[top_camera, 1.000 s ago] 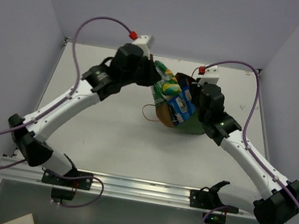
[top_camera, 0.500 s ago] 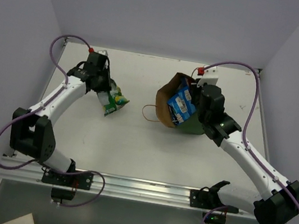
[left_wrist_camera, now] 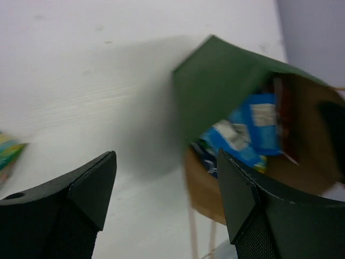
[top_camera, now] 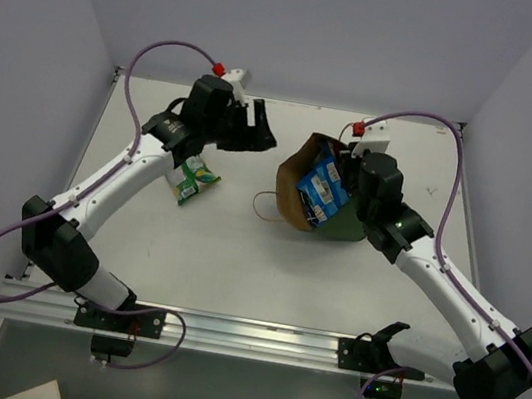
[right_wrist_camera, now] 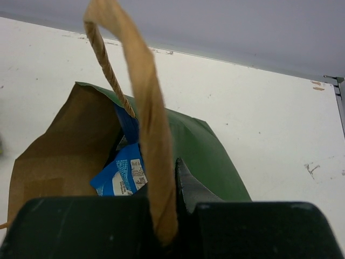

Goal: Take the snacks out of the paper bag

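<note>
The paper bag (top_camera: 342, 228) sits tilted on the white table (top_camera: 235, 266) toward 2 o'clock. Its mouth faces 9 o'clock, and it is well in from the table's edges. The right claw (right_wrist_camera: 164, 213) pinches the bag's tan handle (right_wrist_camera: 143, 108) tight. A green snack packet (top_camera: 191, 180) lies flat at 10 o'clock, with bare table between it and the bag. The left claw (left_wrist_camera: 164, 183) carried that packet a moment ago. Now it hangs wide apart, holding nothing, and points at the bag's mouth. Some blue snack packets (top_camera: 320, 190) show inside the mouth. Anything deeper inside is hidden, and the left wrist view is blurry.
</note>
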Controlling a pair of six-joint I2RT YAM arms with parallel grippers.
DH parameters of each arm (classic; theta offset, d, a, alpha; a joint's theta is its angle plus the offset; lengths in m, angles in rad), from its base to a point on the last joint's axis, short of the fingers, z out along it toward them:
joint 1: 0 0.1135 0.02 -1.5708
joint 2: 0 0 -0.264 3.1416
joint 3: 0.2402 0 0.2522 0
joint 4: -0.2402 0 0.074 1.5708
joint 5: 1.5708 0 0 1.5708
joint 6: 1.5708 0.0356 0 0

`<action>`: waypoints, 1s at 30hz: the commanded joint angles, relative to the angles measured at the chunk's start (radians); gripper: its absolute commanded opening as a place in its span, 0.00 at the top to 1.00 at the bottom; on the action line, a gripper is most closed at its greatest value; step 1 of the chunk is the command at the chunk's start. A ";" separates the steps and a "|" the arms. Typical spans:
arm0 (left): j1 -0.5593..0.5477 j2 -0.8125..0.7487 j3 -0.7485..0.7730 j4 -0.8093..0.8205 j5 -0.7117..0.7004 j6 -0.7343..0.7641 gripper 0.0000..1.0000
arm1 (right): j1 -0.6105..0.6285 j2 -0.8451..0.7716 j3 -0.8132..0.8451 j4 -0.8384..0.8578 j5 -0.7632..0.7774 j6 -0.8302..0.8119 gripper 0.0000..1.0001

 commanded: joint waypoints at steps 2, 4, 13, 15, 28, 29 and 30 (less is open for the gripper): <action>-0.186 0.019 0.104 0.127 0.033 -0.150 0.24 | -0.003 -0.046 0.036 -0.020 -0.028 0.034 1.00; -0.257 0.063 0.124 0.159 -0.002 -0.173 0.25 | -0.005 -0.050 0.040 -0.028 -0.031 0.046 1.00; -0.374 0.243 0.143 0.296 -0.125 -0.276 0.25 | -0.003 -0.043 0.068 -0.068 -0.039 0.124 1.00; -0.377 0.282 0.158 0.303 -0.136 -0.279 0.27 | -0.003 -0.043 0.062 -0.071 -0.054 0.142 1.00; -0.377 0.359 0.183 0.365 -0.197 -0.267 0.68 | -0.003 -0.038 0.036 -0.071 -0.079 0.166 1.00; -0.377 0.358 0.174 0.369 -0.199 -0.269 0.72 | -0.003 -0.038 0.034 -0.069 -0.084 0.166 1.00; -0.377 0.362 0.174 0.371 -0.202 -0.269 0.76 | -0.005 -0.035 0.034 -0.069 -0.085 0.166 1.00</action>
